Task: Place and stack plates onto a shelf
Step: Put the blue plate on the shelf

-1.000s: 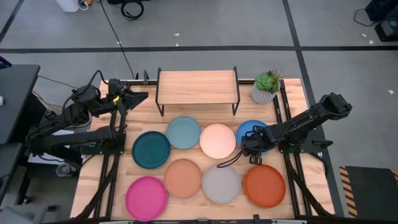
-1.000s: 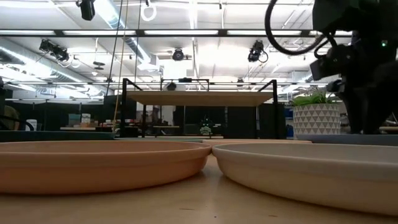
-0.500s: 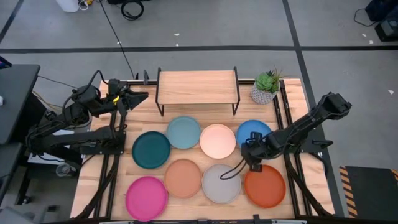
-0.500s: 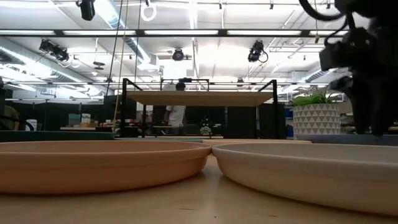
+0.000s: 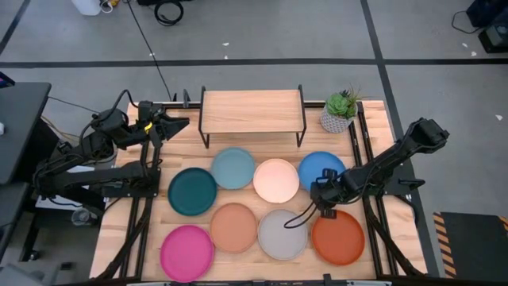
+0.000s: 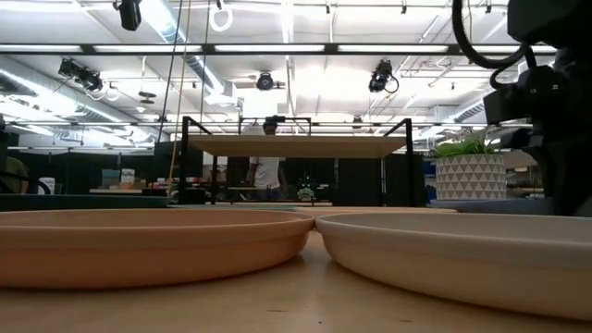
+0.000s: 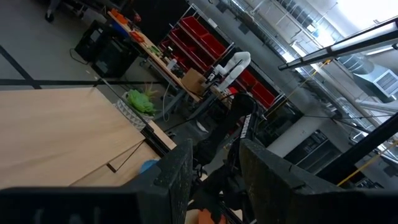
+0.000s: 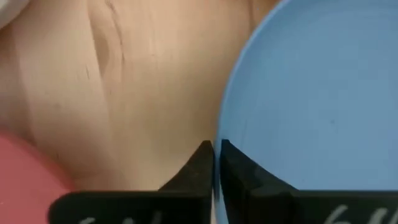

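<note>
Right tool (image 5: 320,193) sits low at the near rim of the bright blue plate (image 5: 321,169), between it and the orange plate (image 5: 337,236). In the right wrist view its fingers (image 8: 198,167) are nearly pressed together, straddling the plate's edge; a firm pinch can't be confirmed. Shelf (image 5: 252,111) stands bare behind the plate rows. Judgement: seat the rim deeper between the fingers before lifting, lift level, clear the cream plate (image 5: 276,179). Left tool (image 5: 179,122) waits beside the shelf, fingers spread, empty.
</note>
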You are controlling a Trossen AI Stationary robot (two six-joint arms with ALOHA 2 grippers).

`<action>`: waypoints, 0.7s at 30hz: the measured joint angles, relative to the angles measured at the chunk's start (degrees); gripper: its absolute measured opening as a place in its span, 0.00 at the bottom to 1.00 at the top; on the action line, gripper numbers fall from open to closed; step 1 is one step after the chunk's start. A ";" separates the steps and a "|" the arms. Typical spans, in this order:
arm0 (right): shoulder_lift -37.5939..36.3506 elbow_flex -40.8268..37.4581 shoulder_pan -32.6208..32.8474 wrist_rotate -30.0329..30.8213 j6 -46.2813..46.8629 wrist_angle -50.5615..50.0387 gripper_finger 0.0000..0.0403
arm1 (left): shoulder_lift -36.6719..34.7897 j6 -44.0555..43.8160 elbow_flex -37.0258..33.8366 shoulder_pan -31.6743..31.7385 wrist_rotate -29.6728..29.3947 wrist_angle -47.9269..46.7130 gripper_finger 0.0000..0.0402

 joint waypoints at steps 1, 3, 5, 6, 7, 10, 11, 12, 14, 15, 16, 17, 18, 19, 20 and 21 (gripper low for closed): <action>0.04 0.69 -0.11 -0.29 0.87 -1.76 0.04 | 0.00 -0.02 0.00 -0.01 0.00 0.00 0.35; 0.20 3.58 -0.44 -0.88 3.42 -8.81 0.05 | 0.00 -0.42 0.00 -0.02 0.00 0.00 0.35; 0.19 7.86 -0.80 -1.48 4.44 -17.05 0.06 | 0.00 -1.44 0.00 0.00 0.02 0.02 0.35; 0.14 10.33 -0.87 -1.54 4.35 -20.56 0.06 | 0.00 -1.77 0.00 -0.02 0.02 0.04 0.35; 0.13 12.95 -0.97 -1.72 3.69 -23.80 0.05 | 0.00 -2.09 0.00 -0.02 0.02 0.05 0.35; 0.09 20.94 -1.37 -1.54 1.75 -32.19 0.03 | 0.01 -2.16 0.00 -0.02 0.00 0.06 0.35; 0.09 23.50 -1.62 -1.28 1.73 -34.23 0.03 | 0.02 -2.16 0.00 0.00 0.00 0.07 0.35; 0.07 26.05 -1.93 -0.56 1.71 -36.26 0.03 | 0.02 -2.16 0.00 0.00 0.00 0.07 0.35; 0.07 30.75 -2.60 0.14 1.77 -40.23 0.04 | 0.01 -2.14 0.00 0.00 0.00 0.07 0.35; 0.07 33.14 -2.89 0.68 1.87 -42.37 0.04 | 0.01 -2.15 0.00 -0.01 0.00 0.07 0.35; 0.06 35.59 -3.22 1.38 1.93 -44.36 0.05 | 0.02 -2.19 0.00 -0.01 0.00 0.07 0.35; 0.04 38.15 -3.58 2.01 1.91 -46.40 0.05 | 0.01 -2.19 0.00 -0.01 0.00 0.07 0.35; 0.04 40.64 -3.95 2.77 1.90 -48.56 0.05 | 0.02 -2.19 0.00 0.00 0.00 0.07 0.35; 0.04 43.03 -4.40 3.68 1.67 -50.68 0.04 | 0.01 -2.19 0.00 -0.02 0.00 0.07 0.35; 0.00 45.39 -4.91 4.78 1.41 -51.53 0.04 | 0.02 -2.19 0.00 -0.02 0.00 0.09 0.35; -0.13 47.39 -5.58 5.61 0.11 -51.30 0.04 | 0.02 -2.19 0.00 0.00 -0.02 0.09 0.35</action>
